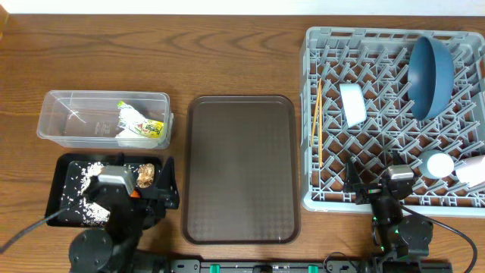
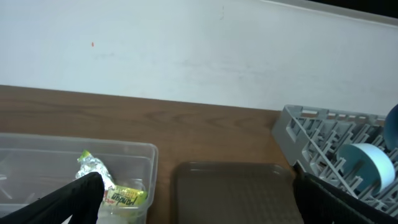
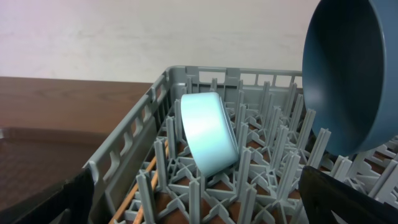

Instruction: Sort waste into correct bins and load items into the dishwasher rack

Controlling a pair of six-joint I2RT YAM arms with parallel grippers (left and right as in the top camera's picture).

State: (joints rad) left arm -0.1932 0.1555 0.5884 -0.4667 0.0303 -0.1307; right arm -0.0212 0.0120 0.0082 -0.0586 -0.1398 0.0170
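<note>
The grey dishwasher rack (image 1: 326, 114) at the right holds the blue bowl (image 1: 430, 76), the white bowl (image 1: 352, 104), the chopsticks (image 1: 319, 121), the light-blue cup (image 1: 436, 163) and the pinkish-white cup (image 1: 474, 171). The clear tub (image 1: 76, 114) holds the crumpled paper with its green-yellow wrapper (image 1: 140, 125). The black tray (image 1: 57, 201) holds rice (image 1: 76, 182), a brown scrap (image 1: 145, 176) and a bit of orange carrot (image 1: 133, 194). My left gripper (image 1: 159, 189) is open and empty over the black tray. My right gripper (image 1: 371, 188) is open and empty at the rack's front edge.
The brown serving tray (image 1: 241, 168) lies bare between the bins and the rack. The left wrist view shows the tub (image 2: 74, 155), the wrapper (image 2: 121, 196) and the rack (image 2: 311, 130). The right wrist view shows the bowls (image 3: 351, 68) and the chopsticks (image 3: 146, 186).
</note>
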